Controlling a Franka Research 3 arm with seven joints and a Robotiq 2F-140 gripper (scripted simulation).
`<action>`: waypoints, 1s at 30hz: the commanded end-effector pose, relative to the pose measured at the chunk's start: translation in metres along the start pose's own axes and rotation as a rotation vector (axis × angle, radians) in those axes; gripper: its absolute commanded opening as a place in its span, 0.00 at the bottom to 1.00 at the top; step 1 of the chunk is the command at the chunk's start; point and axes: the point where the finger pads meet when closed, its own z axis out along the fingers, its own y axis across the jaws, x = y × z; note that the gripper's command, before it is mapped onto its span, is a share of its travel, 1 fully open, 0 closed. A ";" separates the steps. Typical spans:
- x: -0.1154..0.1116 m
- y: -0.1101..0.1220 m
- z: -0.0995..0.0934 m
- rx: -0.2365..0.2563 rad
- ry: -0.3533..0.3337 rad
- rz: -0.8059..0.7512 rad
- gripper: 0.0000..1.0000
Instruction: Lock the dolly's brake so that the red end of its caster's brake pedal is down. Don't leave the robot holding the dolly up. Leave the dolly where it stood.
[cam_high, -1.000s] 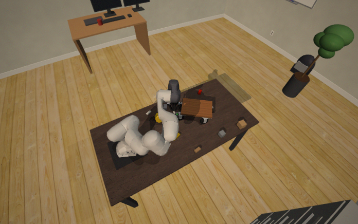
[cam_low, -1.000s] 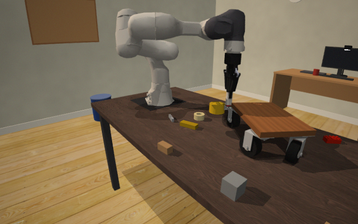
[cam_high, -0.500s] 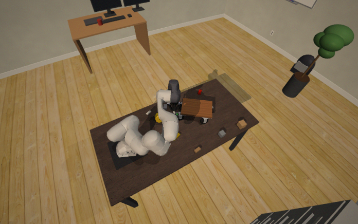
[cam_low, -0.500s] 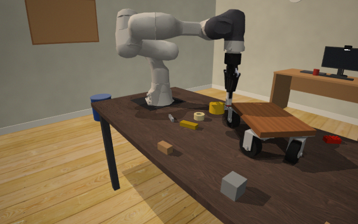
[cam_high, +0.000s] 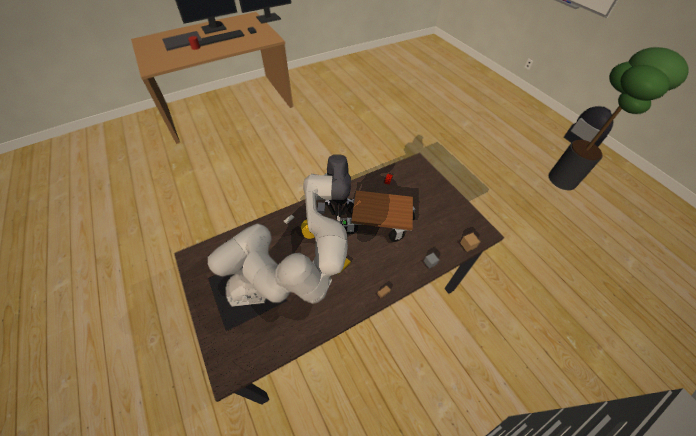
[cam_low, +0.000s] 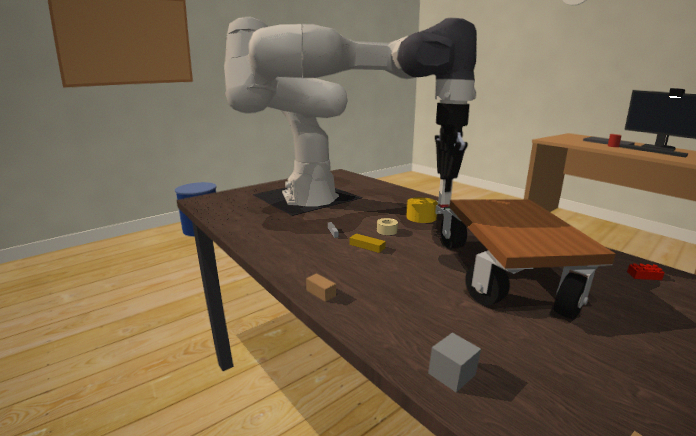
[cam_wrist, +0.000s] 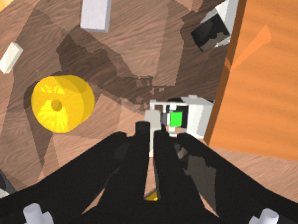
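Pincer (cam_low: 445, 194) fully shut, holding nothing, tips pointing down at brake pedal (cam_wrist: 174, 117) on dolly (cam_low: 534, 231) w/ wooden deck, mid-desk (cam_low: 359, 308) toward far edge. Risk: tips slip off pedal, or push rolls dolly away.

One camera looked down from high overhead. Another stood low beside the table (cam_low: 287, 287). The wrist camera stared straight down; all shared the dolly (cam_low: 534, 231).

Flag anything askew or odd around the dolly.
Nothing stands out: the dolly sits level on its casters on the table, and the shut end effector presses at the corner caster.
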 end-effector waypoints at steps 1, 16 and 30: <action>0.002 0.001 0.000 -0.002 0.003 0.004 0.00; 0.002 0.001 0.002 -0.002 0.003 0.004 0.00; 0.002 0.001 0.007 -0.002 0.003 0.004 0.00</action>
